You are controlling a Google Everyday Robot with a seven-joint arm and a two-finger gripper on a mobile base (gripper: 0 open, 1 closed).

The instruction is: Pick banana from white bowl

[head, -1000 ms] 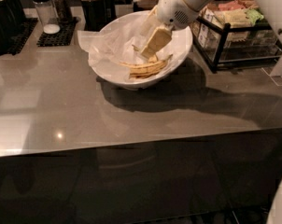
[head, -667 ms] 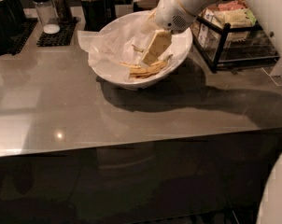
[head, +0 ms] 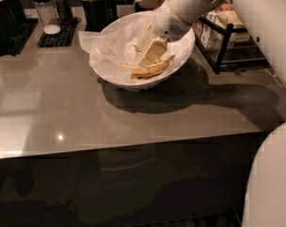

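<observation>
The white bowl (head: pixel 110 72), wide and lined with crinkled white paper, stands on the grey counter at the back centre. A yellow banana (head: pixel 150 70) lies in its bottom right part. My gripper (head: pixel 147 52) reaches down into the bowl from the upper right, its pale fingers (head: pixel 154 52) just above the banana and touching or nearly touching it. The white arm (head: pixel 237 8) comes in from the right.
A black wire rack (head: pixel 228 41) with packets stands right of the bowl. A black cup of wooden sticks (head: pixel 94 4), shakers on a black mat (head: pixel 50 13) and a dark container (head: pixel 5 18) stand behind left. The counter's front edge runs across the middle.
The arm has shifted slightly; my gripper stays low in the bowl over the banana, a little deeper than before.
</observation>
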